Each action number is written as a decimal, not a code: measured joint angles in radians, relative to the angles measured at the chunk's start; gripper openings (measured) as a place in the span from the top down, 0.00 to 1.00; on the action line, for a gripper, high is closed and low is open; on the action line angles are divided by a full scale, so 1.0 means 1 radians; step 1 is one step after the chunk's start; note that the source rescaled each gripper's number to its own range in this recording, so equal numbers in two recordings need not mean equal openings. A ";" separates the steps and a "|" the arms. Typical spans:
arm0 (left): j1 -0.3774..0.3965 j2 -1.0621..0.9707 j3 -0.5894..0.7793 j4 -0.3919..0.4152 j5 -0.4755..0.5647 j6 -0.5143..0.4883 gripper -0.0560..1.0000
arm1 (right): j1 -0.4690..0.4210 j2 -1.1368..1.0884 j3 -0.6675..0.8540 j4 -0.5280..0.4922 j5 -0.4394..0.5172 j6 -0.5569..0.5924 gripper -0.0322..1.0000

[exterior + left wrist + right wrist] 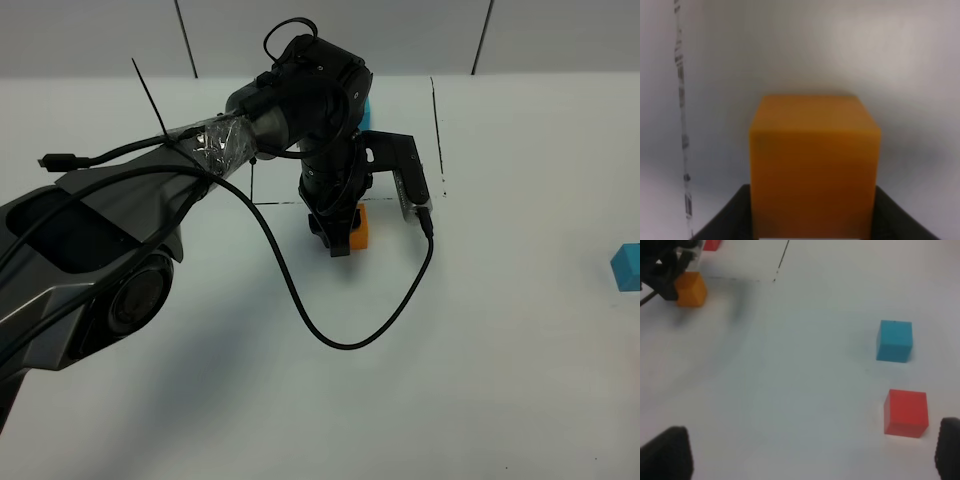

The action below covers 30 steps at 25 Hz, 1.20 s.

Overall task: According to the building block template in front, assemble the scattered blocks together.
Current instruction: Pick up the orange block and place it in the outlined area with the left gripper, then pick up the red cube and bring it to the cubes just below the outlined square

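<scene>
Left pincer (pixel 340 238) was seen pinching the orange cube (pixel 812 170): its black fingers (pixel 730 220) were pressed flush on two opposite sides in the left wrist view, no gap seen. The cube was held low, at or just off the desk (pixel 300 400); contact could not be told. It was located just outside the black frame line (pixel 278 203), on the robot's side of it. Of the template (pixel 370 108) inside that frame, only a sliver of blue was seen past the arm in the high view, plus the template's red cube (pixel 712 244) in the right wrist view; its orange one was hidden by the arm. No containers were present; the drawn frame was the only enclosure, and none of the loose cubes was seen inside it. Right pincer (pixel 807 452) was spread wide and empty above the desk. Red cube (pixel 906 412) was found nearest it, just beside one finger; blue cube (pixel 895 340) sat beyond the red one, near but apart. Both were well apart from the orange cube, off to the right in the high view, so the right arm was judged nearer for them. No long axis was to be considered on cubes, only face alignment to the pads. Orange was judged the anchor, red and blue to be brought to it.
</scene>
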State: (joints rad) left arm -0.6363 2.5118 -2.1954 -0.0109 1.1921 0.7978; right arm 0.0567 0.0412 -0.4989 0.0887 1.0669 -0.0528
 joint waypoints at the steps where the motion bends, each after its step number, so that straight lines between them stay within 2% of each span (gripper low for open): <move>1: 0.000 0.000 0.000 0.000 0.000 0.000 0.94 | 0.000 0.000 0.000 0.000 0.000 0.000 0.04; 23: 0.000 0.000 -0.001 0.011 0.000 0.003 0.93 | 0.000 0.000 0.000 0.000 0.000 0.000 0.07; 25: 0.000 0.001 -0.001 0.023 0.000 0.003 0.85 | 0.000 0.000 0.000 0.000 0.000 0.000 0.07; 30: 0.000 -0.005 -0.001 0.030 0.000 0.004 0.39 | 0.000 0.000 0.000 0.000 0.000 0.000 0.08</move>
State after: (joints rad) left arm -0.6363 2.5067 -2.1966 0.0191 1.1921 0.8020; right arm 0.0567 0.0412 -0.4989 0.0887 1.0669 -0.0528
